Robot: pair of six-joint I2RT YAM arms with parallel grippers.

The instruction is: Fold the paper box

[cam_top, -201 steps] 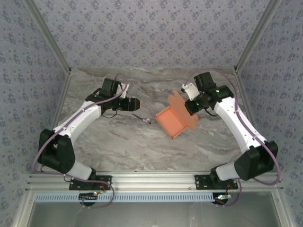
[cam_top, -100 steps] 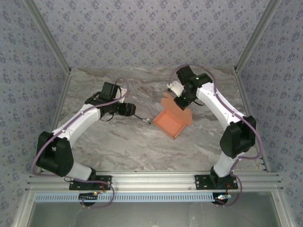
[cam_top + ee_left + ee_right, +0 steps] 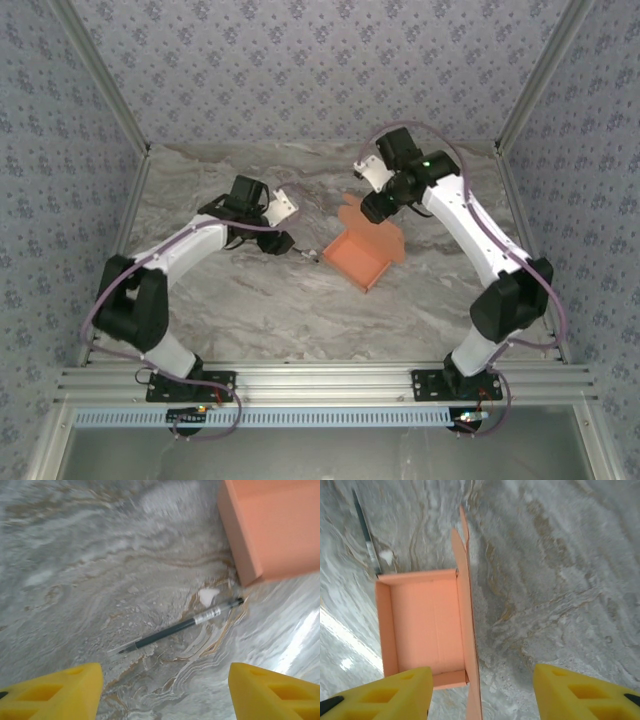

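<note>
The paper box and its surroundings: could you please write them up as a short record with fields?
paper box: salmon-orange open tray, walls folded up, resting on the marble table
lid flap: standing up along one long side, not closed
pen: lying on the table, one end near a corner of the box
left end effector: open, empty, above the pen
right end effector: open, above the box, the lid flap's edge between its fingers, ungripped
left to do: close the lid
</note>
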